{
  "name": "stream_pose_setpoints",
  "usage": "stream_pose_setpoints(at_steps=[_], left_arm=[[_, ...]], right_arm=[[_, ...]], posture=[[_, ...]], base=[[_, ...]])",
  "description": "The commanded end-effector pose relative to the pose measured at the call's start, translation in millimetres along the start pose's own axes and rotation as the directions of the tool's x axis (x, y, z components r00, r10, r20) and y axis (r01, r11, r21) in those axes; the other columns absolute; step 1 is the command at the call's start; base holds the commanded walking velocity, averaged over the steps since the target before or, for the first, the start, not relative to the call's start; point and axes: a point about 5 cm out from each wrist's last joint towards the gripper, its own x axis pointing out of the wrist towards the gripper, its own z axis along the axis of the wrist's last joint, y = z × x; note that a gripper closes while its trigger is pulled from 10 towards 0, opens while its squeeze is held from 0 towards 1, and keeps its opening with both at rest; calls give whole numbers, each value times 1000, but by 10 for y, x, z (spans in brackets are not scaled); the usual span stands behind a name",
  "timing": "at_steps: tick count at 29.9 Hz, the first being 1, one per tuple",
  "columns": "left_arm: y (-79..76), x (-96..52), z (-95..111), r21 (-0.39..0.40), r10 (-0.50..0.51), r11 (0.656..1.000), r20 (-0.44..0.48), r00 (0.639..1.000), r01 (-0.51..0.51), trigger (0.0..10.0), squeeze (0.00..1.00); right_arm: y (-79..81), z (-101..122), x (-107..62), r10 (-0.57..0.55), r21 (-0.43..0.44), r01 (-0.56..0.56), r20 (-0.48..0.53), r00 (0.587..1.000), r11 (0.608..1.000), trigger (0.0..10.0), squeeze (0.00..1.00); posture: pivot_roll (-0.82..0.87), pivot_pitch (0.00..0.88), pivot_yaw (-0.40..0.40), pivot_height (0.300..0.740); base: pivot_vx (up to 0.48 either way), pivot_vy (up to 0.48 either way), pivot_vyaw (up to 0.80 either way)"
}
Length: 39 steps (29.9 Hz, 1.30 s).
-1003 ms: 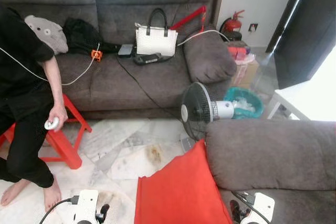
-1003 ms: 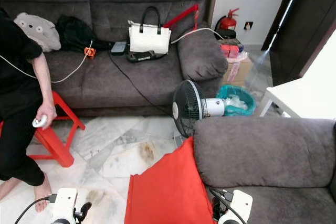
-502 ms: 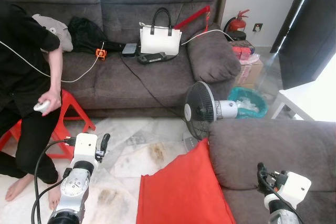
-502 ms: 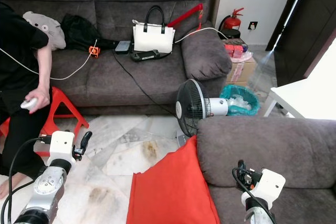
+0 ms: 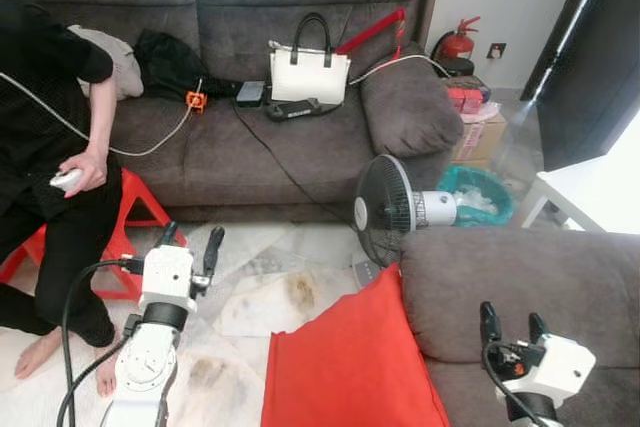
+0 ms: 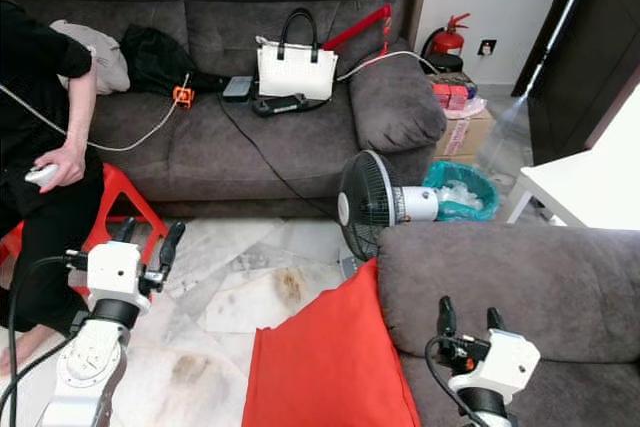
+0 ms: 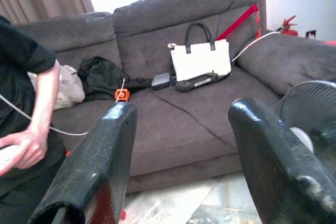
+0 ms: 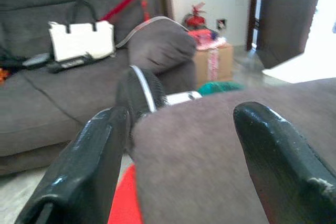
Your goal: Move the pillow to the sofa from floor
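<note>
pillow (image 5: 350,362): red, standing tilted on the floor (image 5: 250,292), its right edge leaning against the arm of the near sofa (image 5: 520,277).
near sofa: grey, at the lower right, just beside the pillow.
left hand (image 5: 190,244): raised over the floor to the left of the pillow, apart from it, two black fingers (image 7: 100,166) spread wide, holding nothing.
right hand (image 5: 508,323): raised over the near sofa's arm, right of the pillow, fingers (image 8: 84,166) spread, holding nothing.
fan (image 5: 385,209): stands on the floor just behind the pillow, between the two sofas.
far sofa (image 5: 250,137): grey, along the back wall, carrying a white handbag (image 5: 309,72), a black bag (image 5: 170,57) and cables.
person (image 5: 50,147): in black, seated at the left on a red stool (image 5: 130,227), one hand holding a small white controller.
bin (image 5: 478,192): teal, right of the fan.
fire extinguisher (image 5: 458,44): red, in the back corner.
</note>
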Motion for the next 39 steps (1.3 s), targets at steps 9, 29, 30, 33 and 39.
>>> stream_pose_setpoints(at_steps=[9,29,30,33,39], left_arm=[[-124,273,400,-4,-54,998,125,991,55,10000,0],[465,242,420,86,32,996,2,1000,-32,10000,0],[458,252,425,81,34,996,3,999,-34,10000,0],[404,315,434,46,51,998,9,999,-52,10000,0],[265,458,459,-18,32,999,14,999,-32,10000,0]], right_arm=[[156,126,109,103,-12,-103,28,994,995,10000,0],[392,263,200,255,-36,-256,-16,967,966,10000,0],[438,267,218,266,-29,-266,-15,964,963,10000,0],[568,272,280,294,-14,-294,-9,956,956,10000,0],[590,319,376,274,-18,-273,12,962,962,10000,0]], posture=[[106,0,29,740],[151,0,23,740],[157,0,24,740],[182,0,36,740],[167,0,75,740]], base=[[0,0,0],[0,0,0],[0,0,0],[0,0,0],[0,0,0]])
